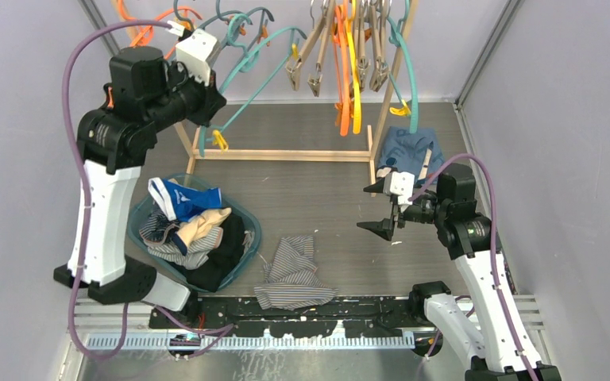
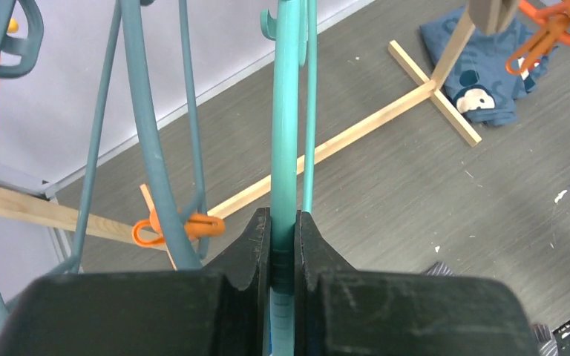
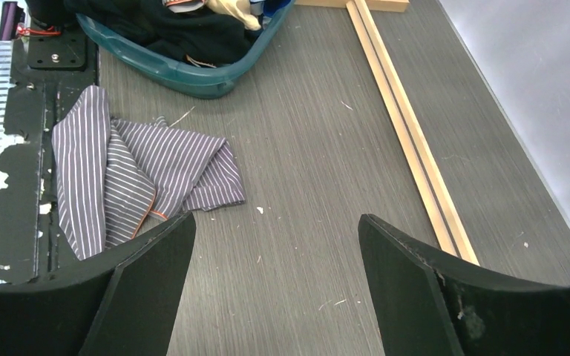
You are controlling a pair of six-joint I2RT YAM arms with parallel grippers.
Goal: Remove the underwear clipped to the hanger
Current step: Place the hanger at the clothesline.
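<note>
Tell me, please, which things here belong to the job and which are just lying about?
Job: teal hanger in the left end effector; striped underwear; underwear pile in the basket.
Lying about: cartoon-print garment; wooden rack; orange hangers.

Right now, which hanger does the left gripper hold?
The bright teal hanger, pinched in the left gripper; the darker blue-grey hangers beside it hang free.

Plain pale grey walls [image 1: 556, 95] close in a grey wood-grain surface [image 1: 318, 198] on three sides. A light wooden rack [image 1: 286, 155] stands along the far edge, its base rail lying flat. The light is soft and even.
</note>
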